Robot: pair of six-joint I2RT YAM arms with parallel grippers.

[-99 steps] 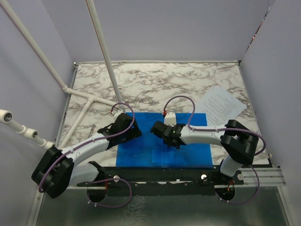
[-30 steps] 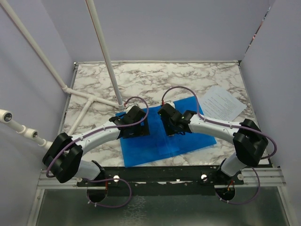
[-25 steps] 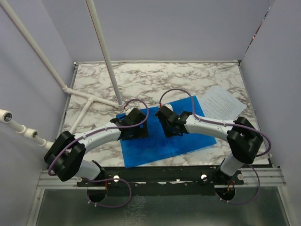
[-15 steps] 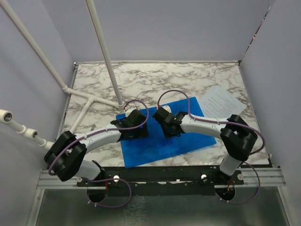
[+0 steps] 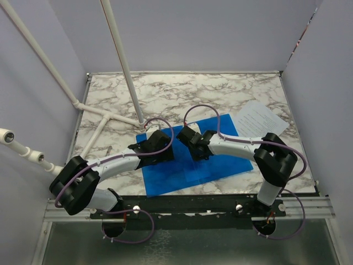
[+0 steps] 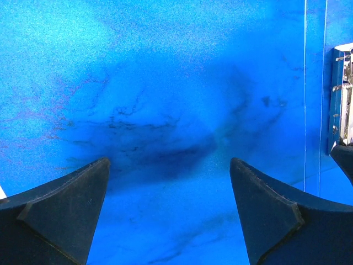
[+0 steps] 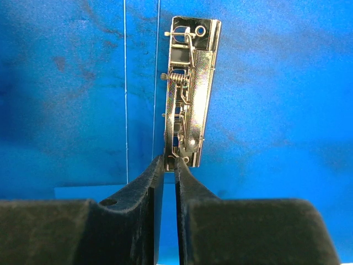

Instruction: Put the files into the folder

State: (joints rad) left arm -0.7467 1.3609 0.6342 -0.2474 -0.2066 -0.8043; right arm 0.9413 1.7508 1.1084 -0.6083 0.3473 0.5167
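Step in hand: opening the clip. The folder [image 5: 220, 165] lay open on the surface [image 5: 182, 94], the files [image 5: 259, 120] beside it. The right gripper [image 7: 169, 163] fingers pinched the metal clip [image 7: 190, 83]; the left gripper [image 6: 168, 163] fingers stood wide over the cover. Next: raise the clip, then fetch the files.

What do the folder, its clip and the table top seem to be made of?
Folder: probably blue plastic, glossy and slightly translucent, since marble veins show through it. Clip: shiny silver metal, with a coiled wire spring. Table top: marble-patterned, perhaps printed laminate; real stone cannot be confirmed.

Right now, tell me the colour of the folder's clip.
The clip is shiny silver metal; right wrist view.
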